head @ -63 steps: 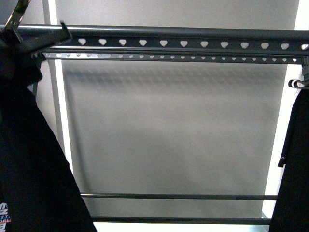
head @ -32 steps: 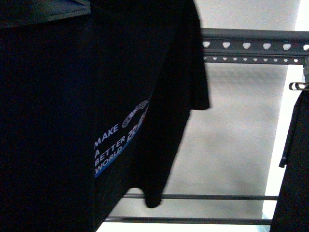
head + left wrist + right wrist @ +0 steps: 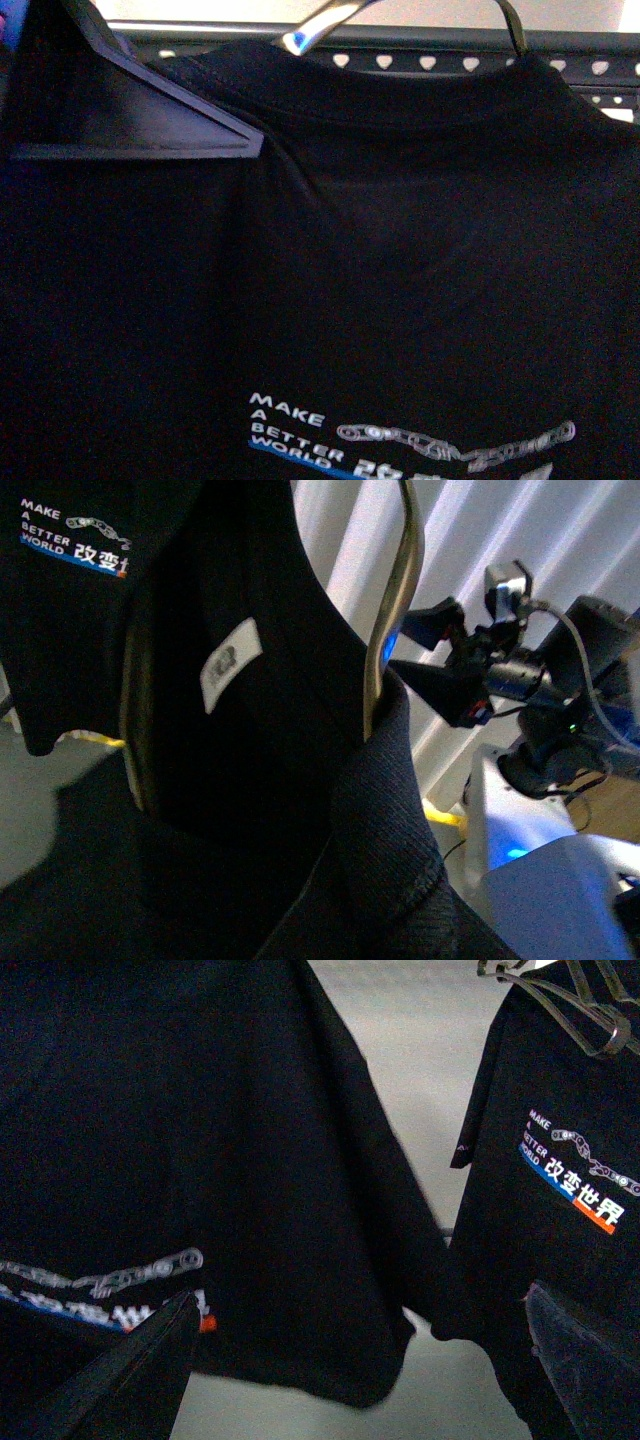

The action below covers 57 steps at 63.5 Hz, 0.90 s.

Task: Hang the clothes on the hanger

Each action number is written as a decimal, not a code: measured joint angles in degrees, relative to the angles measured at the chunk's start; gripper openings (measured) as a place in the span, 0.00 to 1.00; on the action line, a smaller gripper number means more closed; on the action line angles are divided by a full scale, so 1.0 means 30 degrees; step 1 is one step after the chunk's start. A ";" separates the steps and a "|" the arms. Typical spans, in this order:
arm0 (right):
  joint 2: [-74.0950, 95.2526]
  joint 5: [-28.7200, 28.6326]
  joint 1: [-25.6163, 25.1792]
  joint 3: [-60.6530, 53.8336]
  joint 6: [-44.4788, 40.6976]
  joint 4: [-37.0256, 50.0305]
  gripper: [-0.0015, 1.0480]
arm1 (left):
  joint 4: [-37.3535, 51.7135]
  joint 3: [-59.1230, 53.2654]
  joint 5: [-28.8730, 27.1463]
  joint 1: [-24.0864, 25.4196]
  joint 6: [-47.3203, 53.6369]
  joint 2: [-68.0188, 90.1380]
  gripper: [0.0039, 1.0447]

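Up at twelve o'clock in the front view, the rail (image 3: pixel 430 62) with its heart-shaped holes peeks over the collar of the T-shirt (image 3: pixel 420 250). The shirt fills nearly the whole frame, with its white MAKE A BETTER WORLD print down at six. A silvery hanger hook (image 3: pixel 320 25) pokes up at twelve, close to the rail; whether it sits over the rail, can't tell.

At ten o'clock the left gripper (image 3: pixel 215 140) shows one dark wedge finger lying against the shirt's shoulder. Its partner is hidden, so pinching or spread, I can't tell.

The left wrist view gives what the front doesn't: the white neck label (image 3: pixel 230 665) inside the collar, and the metal hook rising out of it.

The right wrist view adds a second printed shirt (image 3: pixel 560 1210) on a wire hanger (image 3: pixel 590 1010), hanging just beside the T-shirt. And the right gripper (image 3: pixel 360 1295): fingers (image 3: pixel 120 1370) spread wide, nothing between them, the T-shirt's hem hanging beyond the gap.
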 joint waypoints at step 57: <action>0.3322 -0.8167 -0.4255 0.0481 0.0175 0.4007 0.93 | 0.7300 -0.0925 -0.0444 -0.0313 -0.2900 -0.0940 0.04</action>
